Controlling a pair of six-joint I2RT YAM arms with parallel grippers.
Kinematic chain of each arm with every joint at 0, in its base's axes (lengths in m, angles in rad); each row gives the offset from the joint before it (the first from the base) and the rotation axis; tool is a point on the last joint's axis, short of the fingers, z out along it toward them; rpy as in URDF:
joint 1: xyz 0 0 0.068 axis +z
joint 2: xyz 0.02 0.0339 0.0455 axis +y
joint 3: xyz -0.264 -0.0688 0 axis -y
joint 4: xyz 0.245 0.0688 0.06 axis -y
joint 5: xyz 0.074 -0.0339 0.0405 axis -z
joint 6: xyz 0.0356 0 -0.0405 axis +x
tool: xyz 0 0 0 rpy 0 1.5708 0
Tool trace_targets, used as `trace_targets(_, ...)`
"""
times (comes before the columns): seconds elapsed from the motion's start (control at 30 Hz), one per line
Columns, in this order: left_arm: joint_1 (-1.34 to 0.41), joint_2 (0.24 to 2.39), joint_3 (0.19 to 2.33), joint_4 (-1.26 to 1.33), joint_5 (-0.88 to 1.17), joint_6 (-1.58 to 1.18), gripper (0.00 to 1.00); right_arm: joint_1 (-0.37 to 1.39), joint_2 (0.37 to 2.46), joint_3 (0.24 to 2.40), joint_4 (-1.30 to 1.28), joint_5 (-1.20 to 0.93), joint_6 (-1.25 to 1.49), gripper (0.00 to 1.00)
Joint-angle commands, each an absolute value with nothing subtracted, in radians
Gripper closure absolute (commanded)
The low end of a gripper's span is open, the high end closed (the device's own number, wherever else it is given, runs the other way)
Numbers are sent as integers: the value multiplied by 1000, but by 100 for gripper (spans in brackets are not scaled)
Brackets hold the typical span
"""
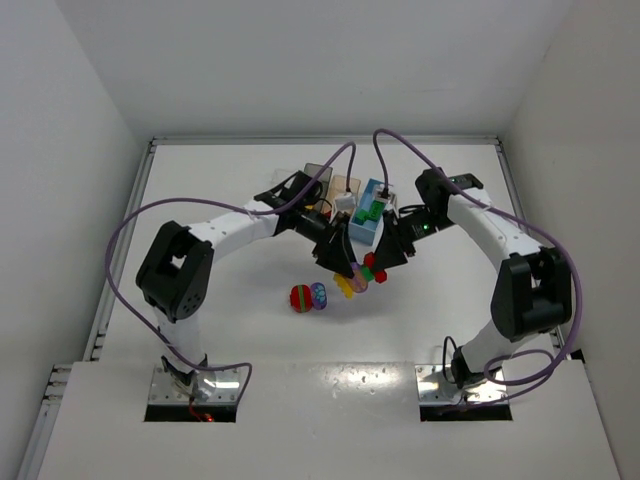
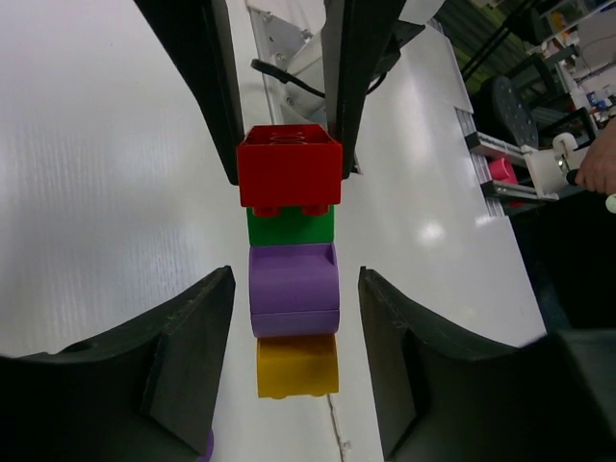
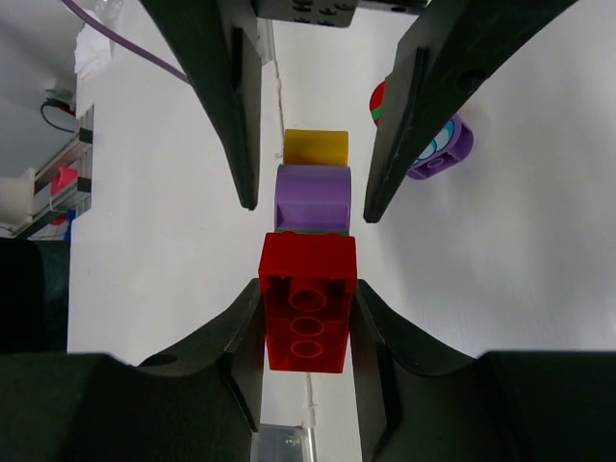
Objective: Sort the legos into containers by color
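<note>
A stack of legos lies sideways between both grippers: red brick (image 3: 306,322), green brick (image 2: 290,224), purple round-topped brick (image 2: 294,289), yellow brick (image 2: 297,366). My right gripper (image 3: 306,298) is shut on the red brick at one end. My left gripper (image 2: 296,289) is open, its fingers (image 2: 192,337) on either side of the purple brick with small gaps. In the top view the stack (image 1: 358,278) sits between the left gripper (image 1: 346,267) and the right gripper (image 1: 380,258). The light blue bin (image 1: 384,226) behind holds green bricks.
A red-green round lego (image 1: 300,297) and a blue-purple round lego (image 1: 319,294) lie just left of the stack; the purple one shows in the right wrist view (image 3: 438,152). A tan bin (image 1: 347,186) and a dark bin (image 1: 316,176) stand behind the arms.
</note>
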State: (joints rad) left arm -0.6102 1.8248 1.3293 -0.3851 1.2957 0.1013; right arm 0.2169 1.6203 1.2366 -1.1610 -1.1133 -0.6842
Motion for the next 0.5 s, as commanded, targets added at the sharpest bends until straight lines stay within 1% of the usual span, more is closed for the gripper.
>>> trace_targets(0.0, -623, 1838, 1364, -406, 1342, 126, 40, 222, 1623, 1284, -1126, -1140, -695, 100)
trace_targets(0.13, -632, 1838, 1364, -430, 1351, 156, 51, 222, 1623, 1293, -1098, -1140, -674, 100)
trace_targets(0.17, -632, 1838, 1364, -430, 1351, 156, 62, 222, 1623, 1293, -1088, -1140, -673, 100)
trace_targets(0.23, -632, 1847, 1364, -462, 1351, 181, 75, 222, 1623, 1293, -1088, -1140, -673, 100)
trace_targets(0.27, -632, 1847, 1364, -475, 1351, 192, 86, 222, 1623, 1293, -1088, -1131, -673, 100)
trace_targets(0.3, -632, 1847, 1364, -501, 1342, 215, 94, 213, 1623, 1284, -1088, -1131, -673, 100)
trace_targets(0.37, -632, 1847, 1364, -552, 1342, 245, 98, 204, 1614, 1284, -1088, -1121, -673, 100)
trace_targets(0.47, -632, 1838, 1339, -600, 1319, 311, 100, 174, 1605, 1273, -1088, -1109, -683, 100)
